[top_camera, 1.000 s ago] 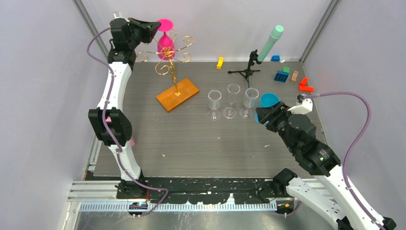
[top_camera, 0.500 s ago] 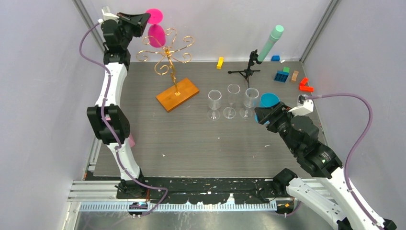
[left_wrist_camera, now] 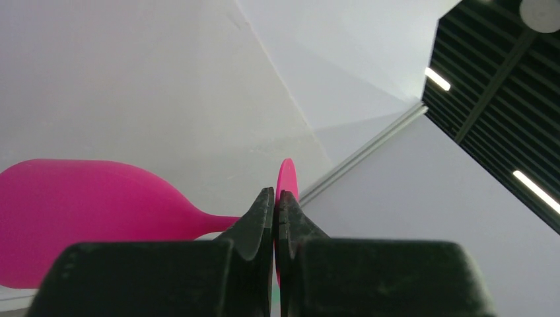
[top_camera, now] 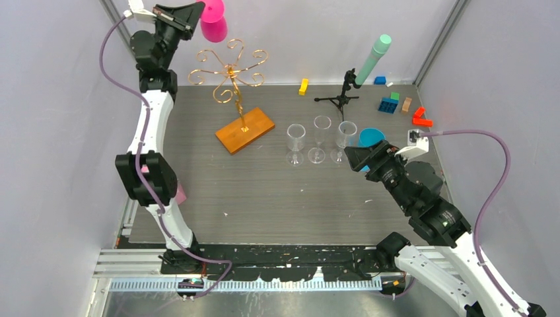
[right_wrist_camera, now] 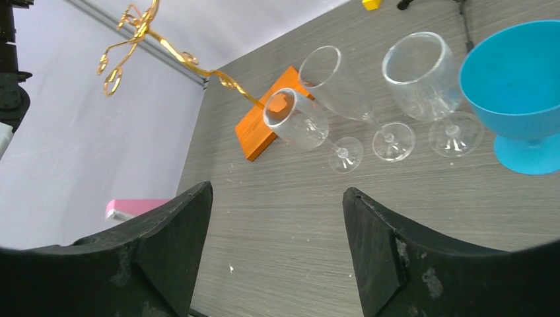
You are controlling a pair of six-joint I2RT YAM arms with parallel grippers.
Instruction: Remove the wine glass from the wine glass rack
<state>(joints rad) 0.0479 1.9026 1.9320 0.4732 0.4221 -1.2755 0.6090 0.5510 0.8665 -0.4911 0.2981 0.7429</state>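
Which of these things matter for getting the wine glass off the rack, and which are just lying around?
For the job: pink wine glass, gold rack, left gripper.
Lying about: three clear glasses, blue bowl, black tripod, mint tube, coloured blocks.

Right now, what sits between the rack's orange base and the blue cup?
Three clear glasses, upright in a row, between base and cup; top and right wrist views show it.

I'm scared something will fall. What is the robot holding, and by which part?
The left gripper pinches the pink wine glass by its flat round foot. The right gripper is open and holds nothing.
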